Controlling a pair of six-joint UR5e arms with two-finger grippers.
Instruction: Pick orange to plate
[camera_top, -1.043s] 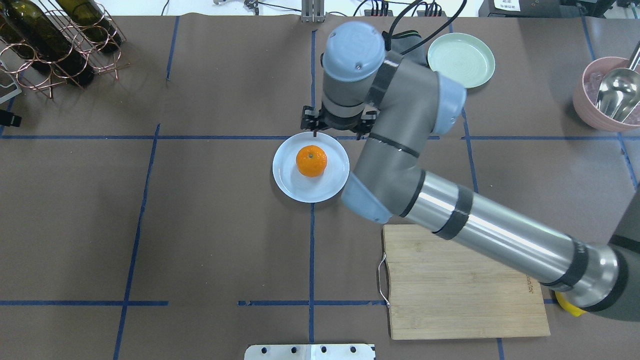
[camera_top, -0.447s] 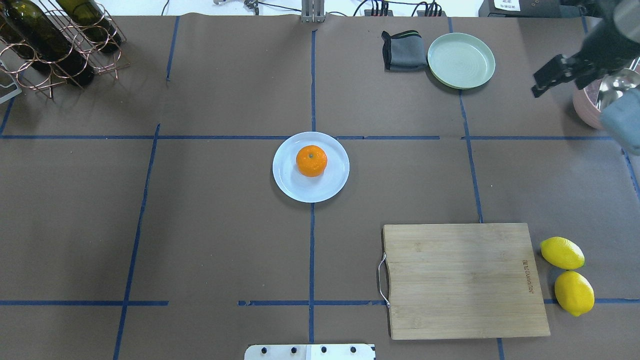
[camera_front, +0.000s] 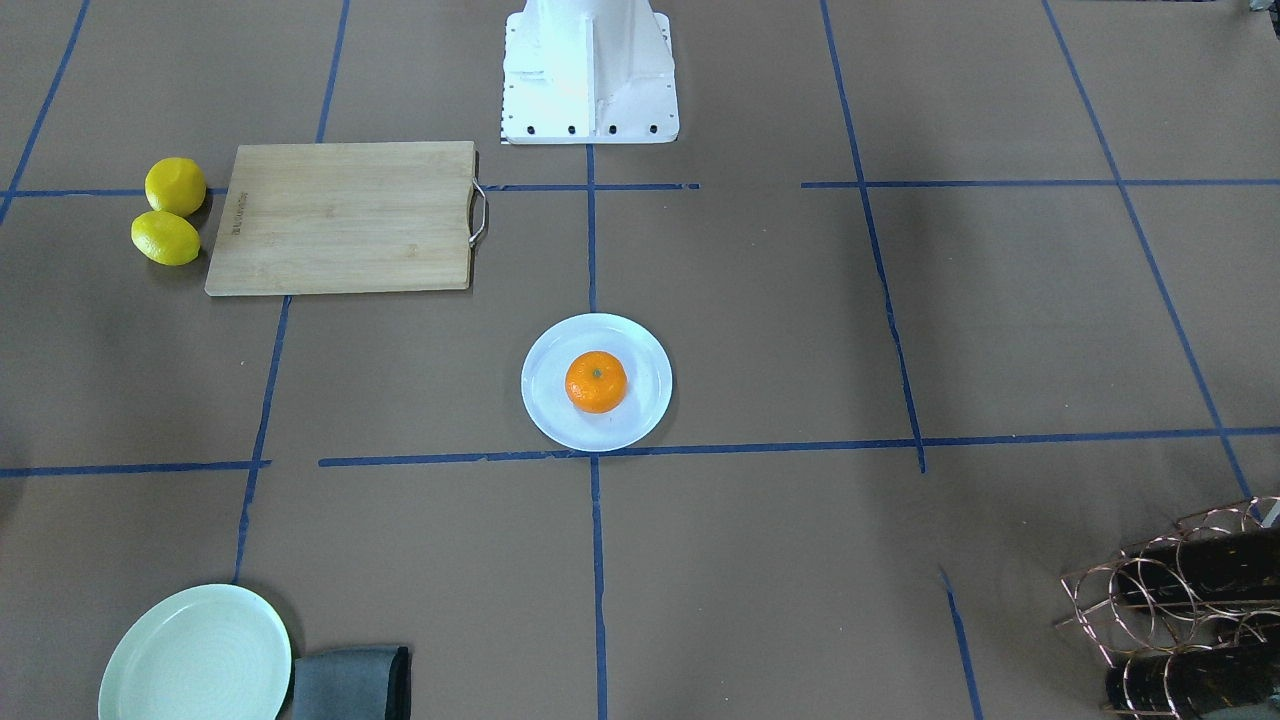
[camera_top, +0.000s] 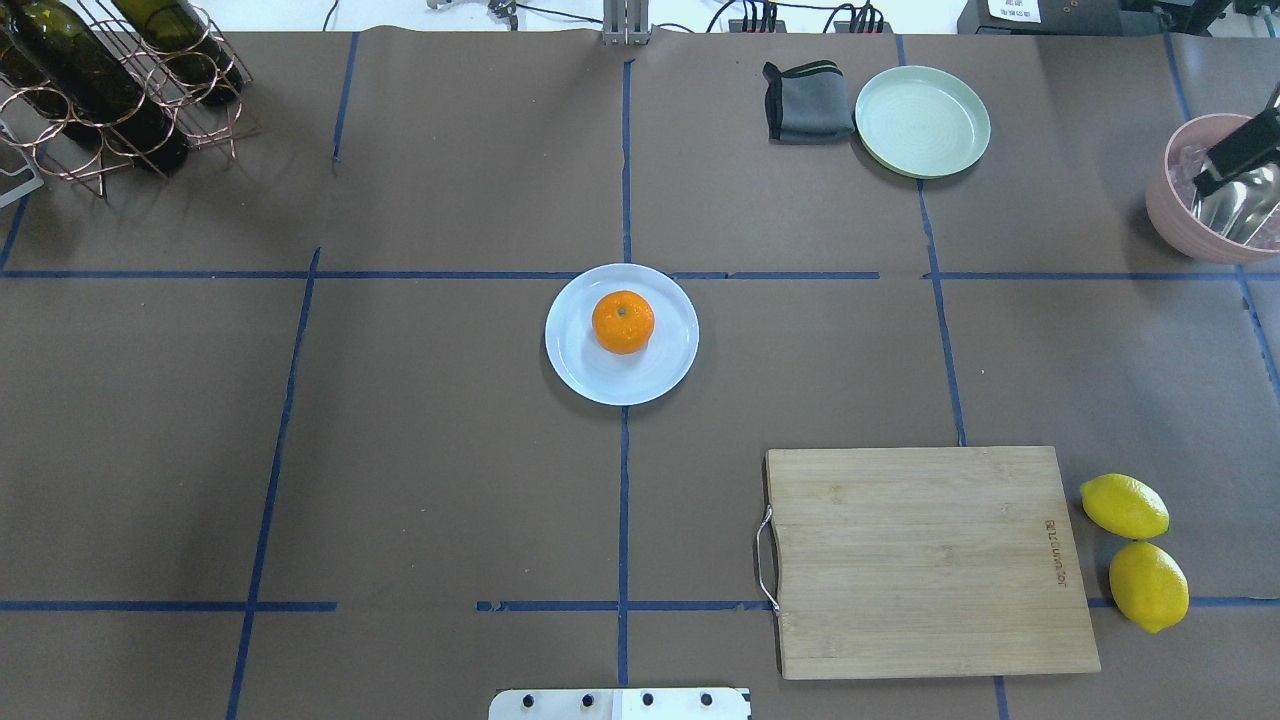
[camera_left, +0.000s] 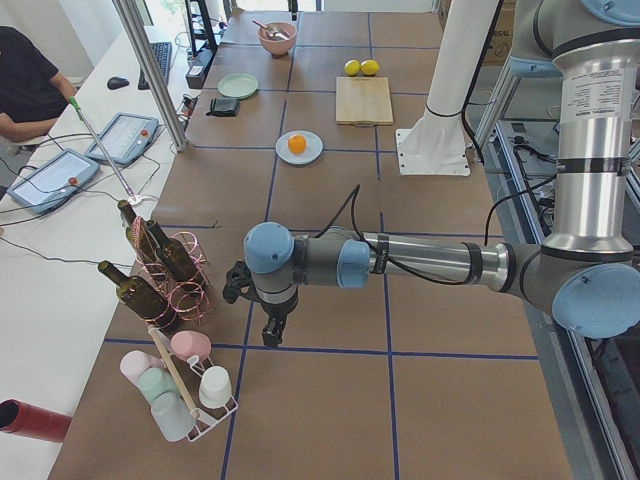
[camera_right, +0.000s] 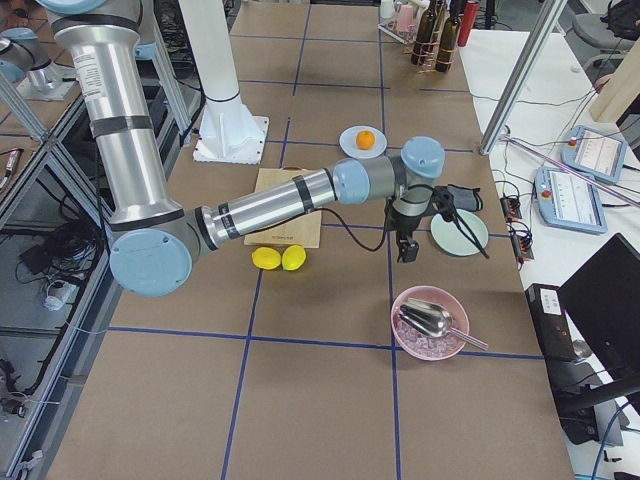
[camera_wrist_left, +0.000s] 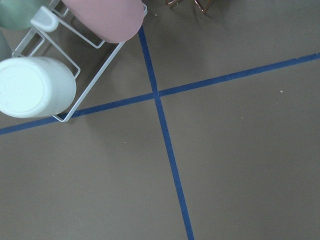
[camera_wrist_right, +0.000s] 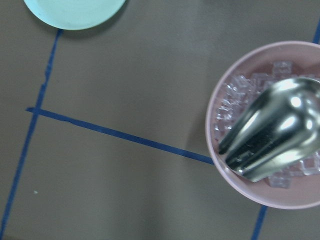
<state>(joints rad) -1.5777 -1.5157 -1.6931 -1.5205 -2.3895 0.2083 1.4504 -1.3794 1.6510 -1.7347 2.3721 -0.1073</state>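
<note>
The orange (camera_top: 623, 322) sits on the plate (camera_top: 585, 372), a touch toward 12 o'clock of its centre in the overhead view. Its stem dot faces straight up (it is round, so there is no long axis to speak of). Both arms are well apart from it. The left tool (camera_left: 272, 336) hangs over the counter (camera_left: 330, 380) at 4 o'clock of the bottle rack (camera_left: 165, 270). The right tool (camera_right: 406, 250) hangs at 12 o'clock of the pink bowl (camera_right: 396, 330). Both tools are open.
</note>
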